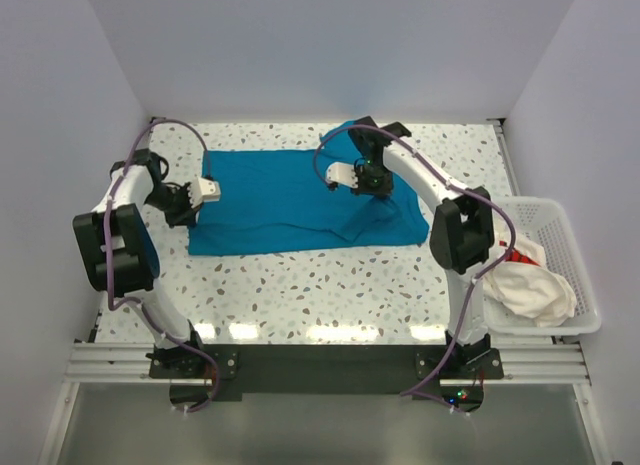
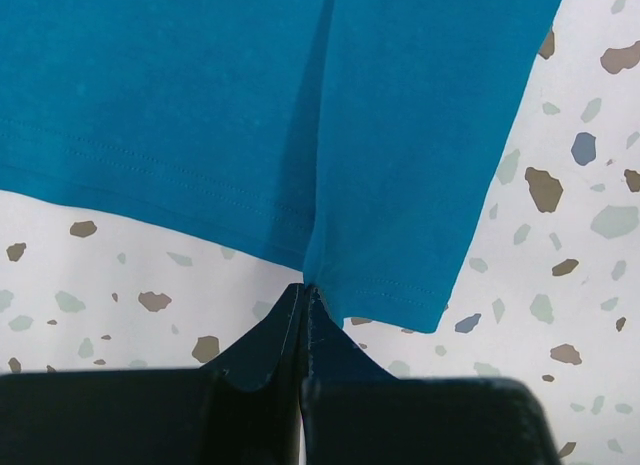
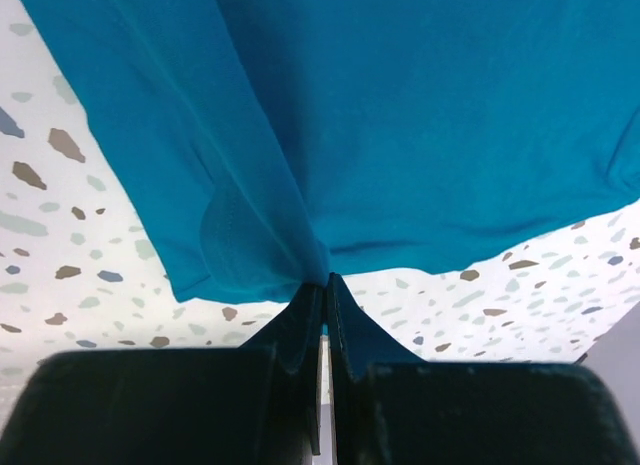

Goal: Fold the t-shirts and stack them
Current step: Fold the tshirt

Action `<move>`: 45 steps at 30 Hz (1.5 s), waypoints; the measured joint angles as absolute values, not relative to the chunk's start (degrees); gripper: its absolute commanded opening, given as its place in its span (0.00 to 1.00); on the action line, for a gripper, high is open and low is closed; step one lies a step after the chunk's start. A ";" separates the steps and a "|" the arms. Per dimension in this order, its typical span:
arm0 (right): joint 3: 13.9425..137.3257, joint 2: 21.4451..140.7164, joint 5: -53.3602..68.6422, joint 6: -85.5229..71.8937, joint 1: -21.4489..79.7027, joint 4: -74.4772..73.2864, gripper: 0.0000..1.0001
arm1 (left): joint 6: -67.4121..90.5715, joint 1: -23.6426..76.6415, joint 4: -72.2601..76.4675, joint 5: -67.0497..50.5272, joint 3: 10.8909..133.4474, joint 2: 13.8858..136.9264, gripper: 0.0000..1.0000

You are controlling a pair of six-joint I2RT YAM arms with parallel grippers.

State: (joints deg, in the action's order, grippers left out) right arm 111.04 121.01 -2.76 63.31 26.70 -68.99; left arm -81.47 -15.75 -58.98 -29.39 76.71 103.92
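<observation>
I see the teal shirt (image 1: 280, 200) spread across the upper middle of the worktop (image 1: 330, 285). My left gripper (image 2: 303, 297) is clamped on its hem; my right gripper (image 3: 325, 283) pinches a bunched edge. The white shirt (image 1: 535, 285) lies in the basket (image 1: 575, 240), right of frame.

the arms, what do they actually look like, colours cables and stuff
The left arm and right arm have white links with bulky black joint housings; a lilac cable loops along each. They stand on black bases on a silver rail. The left end effector and right end effector have black bodies and black fingers tapering to points.
</observation>
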 measured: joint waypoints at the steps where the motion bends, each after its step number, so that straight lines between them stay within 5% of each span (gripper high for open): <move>1: 111.53 121.23 -3.01 63.51 26.59 -69.06 0.00 | -81.45 -15.75 -58.89 -29.36 76.71 104.05 0.00; 30: 115.02 128.11 -5.43 65.52 24.29 -67.11 0.05 | -77.23 -16.08 -54.08 -29.10 78.37 108.71 0.00; 35: 115.50 129.01 -6.09 64.53 24.27 -65.82 0.52 | -74.04 -16.08 -52.71 -28.64 78.70 109.58 0.34; 36: 115.55 129.05 -6.28 64.29 24.05 -65.71 0.54 | -72.90 -16.10 -52.45 -28.29 78.87 109.73 0.47; 39: 116.88 129.05 -6.26 61.84 23.03 -66.72 0.58 | -68.47 -16.67 -52.18 -28.21 79.64 109.82 0.60; 45: 121.36 128.81 -0.95 51.77 16.75 -72.05 0.55 | -58.85 -20.75 -53.69 -30.44 81.87 109.23 0.70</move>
State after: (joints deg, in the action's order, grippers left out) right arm 121.36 128.81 -0.95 51.77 16.75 -72.05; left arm -58.85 -20.75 -53.69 -30.44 81.87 109.23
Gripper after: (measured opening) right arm 0.578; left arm 0.687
